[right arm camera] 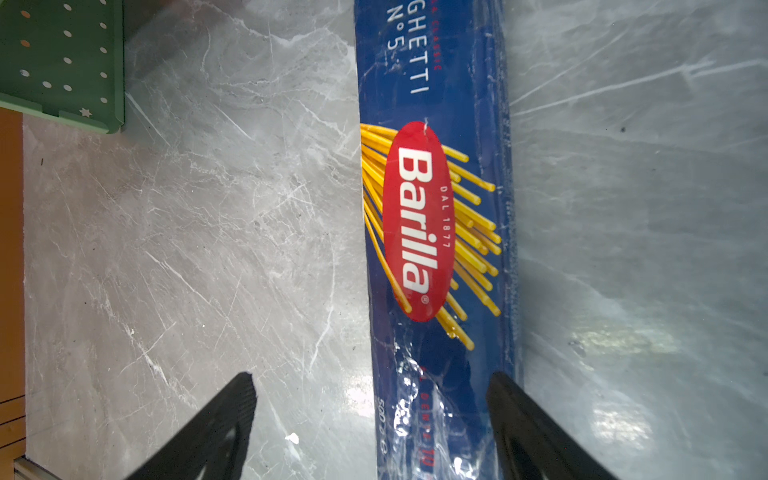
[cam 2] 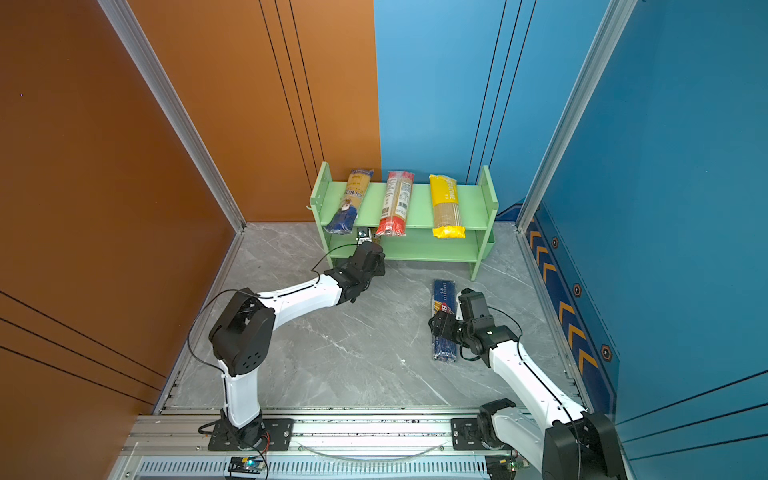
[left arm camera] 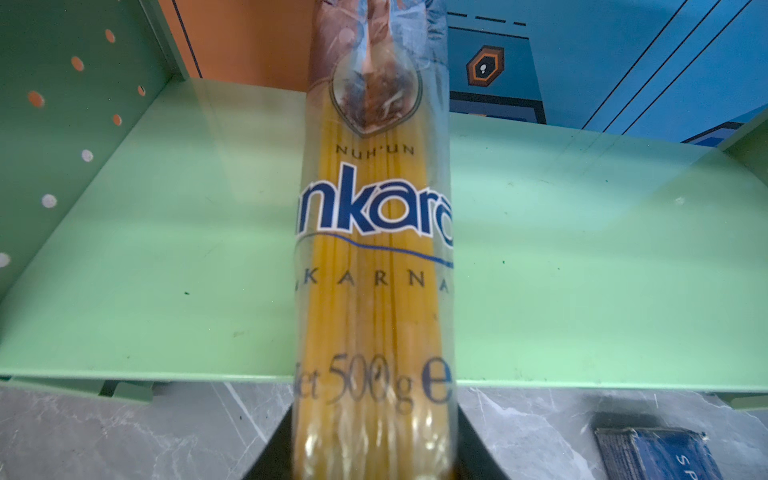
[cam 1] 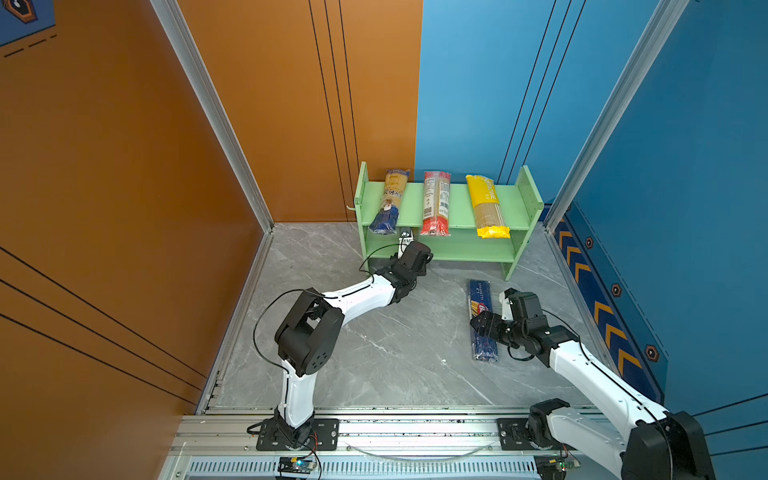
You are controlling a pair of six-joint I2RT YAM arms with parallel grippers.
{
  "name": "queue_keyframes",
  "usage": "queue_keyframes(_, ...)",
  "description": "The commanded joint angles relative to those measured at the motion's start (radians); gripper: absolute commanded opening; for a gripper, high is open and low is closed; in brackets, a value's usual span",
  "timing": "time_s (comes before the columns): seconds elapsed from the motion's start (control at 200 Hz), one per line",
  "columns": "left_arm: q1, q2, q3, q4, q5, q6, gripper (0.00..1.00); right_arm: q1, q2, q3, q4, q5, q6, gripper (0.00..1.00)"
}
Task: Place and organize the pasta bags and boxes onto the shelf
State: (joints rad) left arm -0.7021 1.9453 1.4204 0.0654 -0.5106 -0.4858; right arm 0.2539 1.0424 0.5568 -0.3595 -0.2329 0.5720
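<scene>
The light-green shelf (cam 1: 457,195) (cam 2: 419,199) stands at the back of the floor. On its top tier lie an ankara bag (cam 1: 390,201), a red-ended clear bag (cam 1: 436,203) and a yellow bag (cam 1: 486,205). My left gripper (cam 1: 405,241) (left arm camera: 374,440) is shut on a second ankara bag (left arm camera: 374,270), which reaches lengthwise over the lower tier (left arm camera: 166,249); the top tier hides most of it in both top views. A dark blue Barilla pack (cam 1: 480,293) (right arm camera: 432,208) lies flat on the floor. My right gripper (cam 1: 484,326) (right arm camera: 372,415) hovers open over it, its fingers straddling the pack.
The floor is grey marble (cam 1: 374,353), walled by an orange panel (cam 1: 124,208) on the left and blue panels (cam 1: 685,166) at the back and right. The shelf's pegboard side panel (left arm camera: 62,124) stands close beside the held bag. An aluminium rail (cam 1: 395,432) runs along the front.
</scene>
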Motion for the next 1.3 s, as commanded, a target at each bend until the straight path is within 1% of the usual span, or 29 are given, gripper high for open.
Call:
queue_keyframes(0.0, 0.011, -0.013, 0.035, 0.154, -0.034, 0.011, 0.16, -0.011, -0.01, -0.007, -0.036, -0.001, -0.024, 0.85)
queue_keyframes(0.035, 0.012, -0.012, 0.035, 0.154, -0.034, 0.011, 0.18, -0.011, -0.01, -0.006, -0.037, -0.001, -0.024, 0.85)
queue_keyframes(0.07, 0.012, -0.011, 0.033, 0.154, -0.035, 0.009, 0.26, -0.011, -0.01, -0.006, -0.037, -0.001, -0.024, 0.85)
queue_keyframes(0.09, 0.012, -0.012, 0.032, 0.155, -0.036, 0.007, 0.29, -0.01, -0.01, -0.006, -0.038, -0.002, -0.025, 0.85)
queue_keyframes(0.26, 0.013, -0.008, 0.032, 0.154, -0.027, 0.001, 0.31, -0.013, -0.012, -0.006, -0.039, -0.003, -0.028, 0.85)
queue_keyframes(0.34, 0.016, -0.005, 0.033, 0.154, -0.025, -0.003, 0.38, -0.013, -0.014, -0.007, -0.042, -0.003, -0.029, 0.85)
queue_keyframes(0.746, 0.016, 0.001, 0.03, 0.156, -0.012, -0.005, 0.42, -0.021, -0.036, -0.012, -0.05, -0.005, -0.033, 0.85)
queue_keyframes(1.076, 0.016, 0.002, 0.022, 0.155, -0.013, 0.003, 0.42, -0.022, -0.039, -0.012, -0.054, -0.005, -0.031, 0.86)
queue_keyframes(1.292, 0.016, 0.006, 0.018, 0.155, -0.008, 0.001, 0.45, -0.024, -0.039, -0.011, -0.056, -0.008, -0.031, 0.86)
